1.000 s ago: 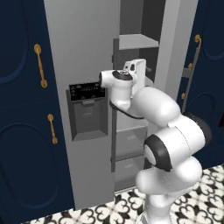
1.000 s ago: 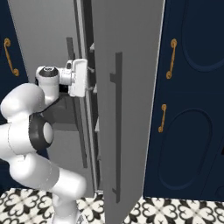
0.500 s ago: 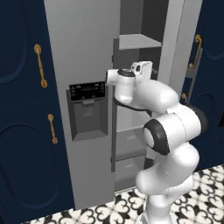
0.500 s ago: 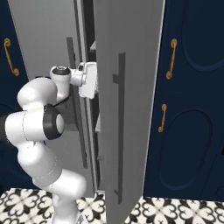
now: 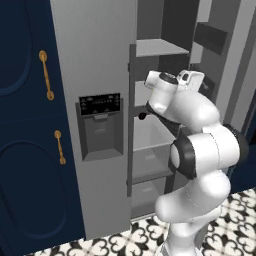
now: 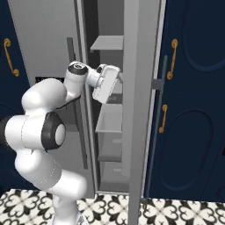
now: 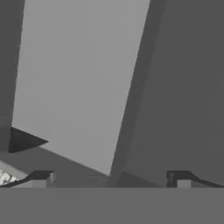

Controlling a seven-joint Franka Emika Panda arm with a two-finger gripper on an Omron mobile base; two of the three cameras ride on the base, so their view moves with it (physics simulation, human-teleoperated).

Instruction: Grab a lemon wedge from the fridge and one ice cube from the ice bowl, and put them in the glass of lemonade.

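In front of the arm stands the fridge point(image 5: 95, 65), one tall grey unit with two doors: the left one, carrying the black dispenser panel point(image 5: 101, 125), is shut, and the right one point(image 6: 138, 110) is swung open toward the base. Inside the open half, the left base view shows two grey shelves point(image 5: 159, 47) one above the other, with drawer-like bins point(image 5: 150, 150) under them; whether anything lies in them I cannot tell. The right base view shows the same interior through a narrower slot between the shut door's edge and the open door, and adds the open door's long vertical handle point(image 6: 163, 77). The left base view alone shows the dispenser panel face on. The gripper point(image 7: 109, 179) is at the mouth of the open compartment; in the hand view its two fingertips point(image 7: 41, 178) stand far apart, spread wide with nothing between them, facing plain grey fridge walls. Navy cabinets point(image 5: 25, 150) flank the fridge, with two brass handles point(image 5: 46, 75) visible on the left and two more on the right. A patterned black-and-white floor point(image 6: 114, 208) runs below.
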